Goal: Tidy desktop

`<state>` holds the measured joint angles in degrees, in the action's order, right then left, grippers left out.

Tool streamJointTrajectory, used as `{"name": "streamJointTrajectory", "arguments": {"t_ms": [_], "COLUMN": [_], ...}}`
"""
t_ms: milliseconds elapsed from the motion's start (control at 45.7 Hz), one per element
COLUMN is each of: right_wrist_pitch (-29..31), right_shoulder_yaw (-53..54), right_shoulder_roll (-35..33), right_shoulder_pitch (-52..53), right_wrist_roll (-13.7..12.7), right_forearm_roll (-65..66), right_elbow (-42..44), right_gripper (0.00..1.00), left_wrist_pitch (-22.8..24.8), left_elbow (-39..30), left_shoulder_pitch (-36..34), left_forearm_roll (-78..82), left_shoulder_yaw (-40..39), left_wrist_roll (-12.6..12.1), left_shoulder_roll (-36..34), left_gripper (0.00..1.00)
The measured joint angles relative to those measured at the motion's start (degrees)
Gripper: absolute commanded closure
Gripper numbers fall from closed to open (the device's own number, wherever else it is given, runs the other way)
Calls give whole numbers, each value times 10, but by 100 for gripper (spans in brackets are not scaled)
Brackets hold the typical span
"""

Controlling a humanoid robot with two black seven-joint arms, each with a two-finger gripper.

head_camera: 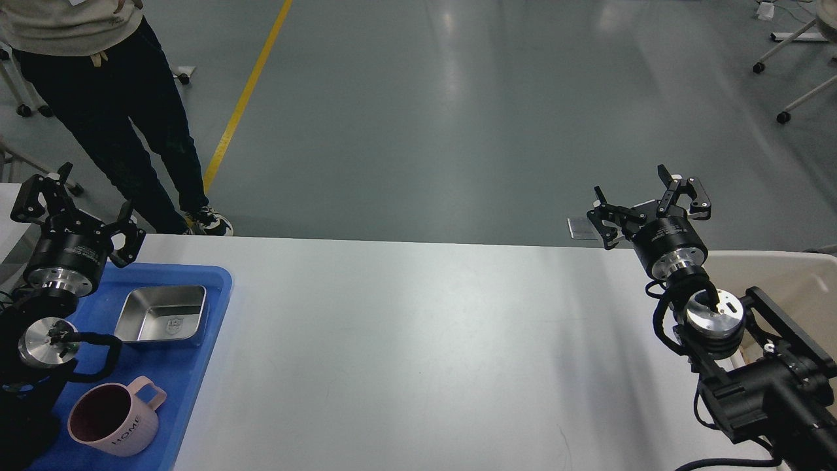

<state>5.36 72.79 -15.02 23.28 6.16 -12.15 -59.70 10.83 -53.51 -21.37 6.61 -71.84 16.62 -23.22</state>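
The white desktop fills the lower half of the head view, with nothing lying on its bare middle. My left gripper is open and empty, raised above the table's far left corner over the blue tray. My right gripper is open and empty, held over the table's far right edge, beside the cream-white bin.
A blue tray at the left holds a steel square dish and a pink mug. A cream-white bin stands at the right, mostly hidden by my right arm. A person stands beyond the far left corner.
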Motion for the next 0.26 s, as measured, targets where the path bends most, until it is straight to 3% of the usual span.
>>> {"name": "streamJointTrajectory", "arguments": {"t_ms": [131,263], "right_wrist_pitch": [0,0], "right_shoulder_yaw": [0,0], "right_shoulder_roll": [0,-6], "right_shoulder_pitch": [-5,-14], "right_wrist_roll": [0,0], "right_forearm_roll": [3,7], "right_elbow": [-15,-30], "right_gripper": [0,0], "left_wrist_pitch": [-4,-42], "left_elbow": [-52,-157], "left_shoulder_pitch": [14,69], "left_forearm_roll": [-32,-37], "left_shoulder_yaw": [-28,-43], "left_wrist_roll": [0,0], "left_shoulder_roll": [54,84], "left_gripper": [4,4]}}
